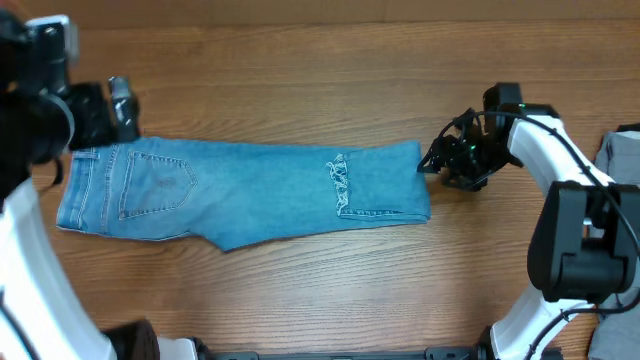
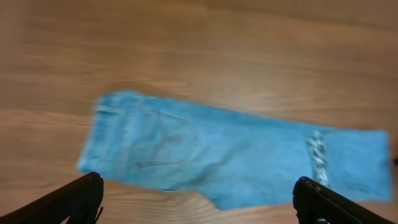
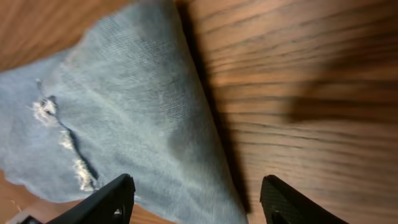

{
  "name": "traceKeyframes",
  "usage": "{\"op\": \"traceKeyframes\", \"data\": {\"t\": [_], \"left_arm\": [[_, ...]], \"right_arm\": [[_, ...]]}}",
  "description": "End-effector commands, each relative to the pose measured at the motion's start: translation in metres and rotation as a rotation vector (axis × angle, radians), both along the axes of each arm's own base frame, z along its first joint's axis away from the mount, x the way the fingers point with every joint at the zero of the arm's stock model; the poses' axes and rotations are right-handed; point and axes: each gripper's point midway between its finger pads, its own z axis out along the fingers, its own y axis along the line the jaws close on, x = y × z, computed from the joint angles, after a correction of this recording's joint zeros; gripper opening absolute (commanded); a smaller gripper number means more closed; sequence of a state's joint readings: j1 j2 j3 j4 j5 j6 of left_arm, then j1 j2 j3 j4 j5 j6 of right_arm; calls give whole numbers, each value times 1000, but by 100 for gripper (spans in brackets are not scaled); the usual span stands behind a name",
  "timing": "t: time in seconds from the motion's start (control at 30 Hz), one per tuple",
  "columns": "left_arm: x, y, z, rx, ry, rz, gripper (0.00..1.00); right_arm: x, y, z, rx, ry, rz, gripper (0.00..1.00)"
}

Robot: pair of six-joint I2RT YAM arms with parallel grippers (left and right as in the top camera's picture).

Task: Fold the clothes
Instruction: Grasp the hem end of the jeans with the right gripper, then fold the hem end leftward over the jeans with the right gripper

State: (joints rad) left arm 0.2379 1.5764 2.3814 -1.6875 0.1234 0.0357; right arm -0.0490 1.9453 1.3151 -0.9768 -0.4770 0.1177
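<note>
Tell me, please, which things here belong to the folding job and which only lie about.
Belong to the job:
- light blue jeans, lying flat

Only lying about:
- grey garment, at the right edge

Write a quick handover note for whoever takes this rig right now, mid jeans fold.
Left gripper: open, empty, up above the waist end.
Right gripper: open, empty, at the hem end.
Jeans: flat on the table, waist toward the left arm, hems toward the right.
Done: legs folded lengthwise, one onto the other.
To do: fold across, probably hems toward waist.
</note>
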Motion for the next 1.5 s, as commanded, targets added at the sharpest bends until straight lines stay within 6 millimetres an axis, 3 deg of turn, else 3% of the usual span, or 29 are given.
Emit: {"op": "traceKeyframes", "data": {"t": [0.0,0.2,0.27,0.37,0.4,0.5,0.6,0.7,0.83,1.03,1.2,1.47], "left_arm": [[-24,14,19,72,-56,94,100],[-25,13,21,73,-61,92,100],[-25,13,21,73,-61,92,100],[-25,13,21,73,-61,92,100],[-25,13,21,73,-61,92,100],[-25,13,21,73,-61,92,100],[-25,13,21,73,-61,92,100],[-25,13,21,73,-61,92,100],[-25,13,21,73,-61,92,100],[-25,13,21,73,-61,92,100],[-25,13,21,73,-61,92,100],[-25,13,21,73,-61,92,100]], "right_arm": [[-12,19,-15,34,17,56,68],[-18,40,-32,60,-15,104,60],[-17,49,-31,88,-38,125,45],[-15,54,-30,104,-70,158,10],[-15,54,-29,104,-74,166,4],[-13,51,-24,105,-87,161,4],[-6,31,-10,53,-100,122,4],[-2,-19,10,-137,-58,27,4],[-2,-68,45,-320,-24,-52,4],[7,-91,95,-416,-51,-115,4],[7,-65,107,-388,-56,-96,4],[0,36,109,-329,-92,55,4]]}}
